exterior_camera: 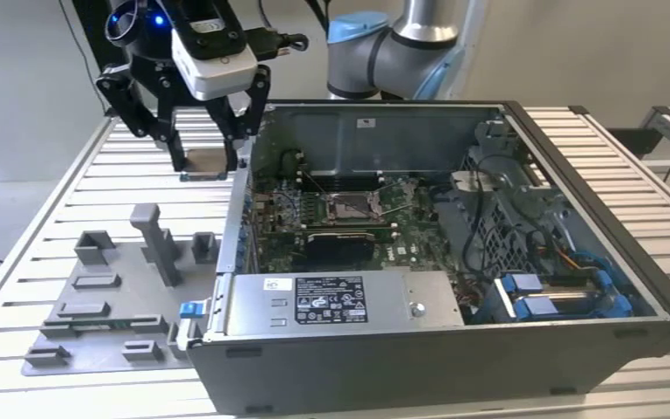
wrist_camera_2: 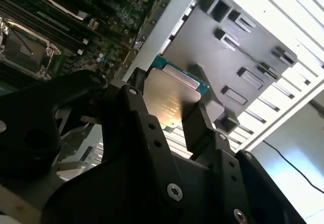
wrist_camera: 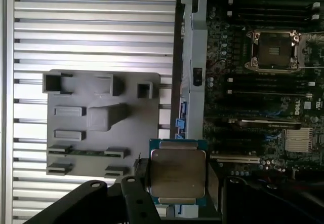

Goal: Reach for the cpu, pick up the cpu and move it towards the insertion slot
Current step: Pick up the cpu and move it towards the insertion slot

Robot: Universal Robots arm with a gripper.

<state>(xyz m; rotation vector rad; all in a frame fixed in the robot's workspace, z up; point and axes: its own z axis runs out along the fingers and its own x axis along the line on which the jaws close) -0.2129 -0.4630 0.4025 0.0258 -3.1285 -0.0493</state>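
1. The claw [exterior_camera: 208, 157] is pinching the cpu [exterior_camera: 205, 161]. In the first wrist view one black finger [wrist_camera: 142, 176] presses on one edge of the chip and its partner on the opposite edge. The silvery face is bare between them.
2. The step in hand looks to be the carry towards the socket. It probably goes best with a firm but gentle pinch, since the chip is thin and gripped only by its rim. The chip should be held flat, because a tilt would probably let it slip between the pads.
3. The side wall of the computer case [exterior_camera: 237, 229] is just beside the claw, at about four o'clock in the exterior view. I judge the chip should cross it with height to spare, because a clipped corner could twist it in the grip.
4. Past the wall, I would line up squarely over the insertion slot [exterior_camera: 347, 207] while high above the board, with the chip's edges parallel to the metal frame.
5. The cpu sits between the fingertips, touching both, in the air above the slatted table [exterior_camera: 56, 201] and outside the case. The grey fixture plate [exterior_camera: 114, 297] lies at about seven o'clock, well apart.
6. In the exterior view the insertion slot lies inside the case, at about four o'clock from the claw and beyond the wall. Its brownish centre is uncovered.
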